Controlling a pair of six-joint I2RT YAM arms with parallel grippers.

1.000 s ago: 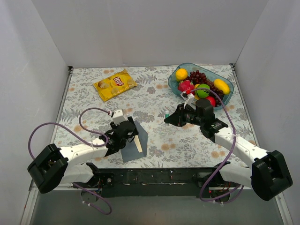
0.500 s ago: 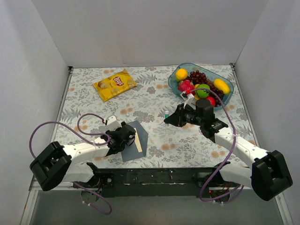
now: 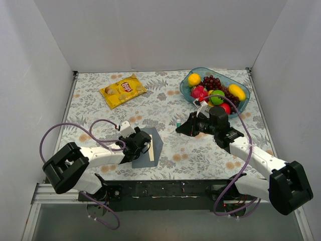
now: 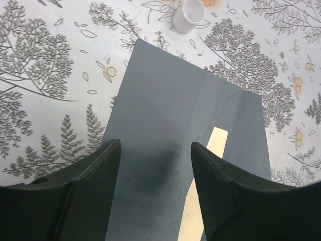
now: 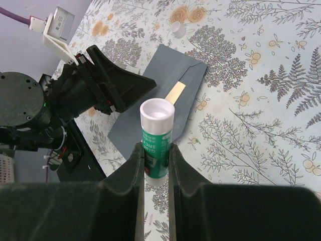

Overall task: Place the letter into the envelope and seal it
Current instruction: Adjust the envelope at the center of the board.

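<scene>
We are clamping the glue stick (image 5: pixel 156 125) in our right gripper (image 5: pixel 155 150), ready for sealing. Our left gripper (image 4: pixel 155 150), jaws apart, is pressing on and sliding the envelope (image 4: pixel 165 95).

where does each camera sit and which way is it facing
Top view: above and behind the arms, looking down at the table; left arm and right arm show, the left gripper over the envelope, the right gripper holding a glue stick.
Left wrist: looks down past its own open fingers at the envelope and a strip of the letter.
Right wrist: looks past its fingers and the glue stick toward the left arm.
Shared: all three see the envelope.
</scene>
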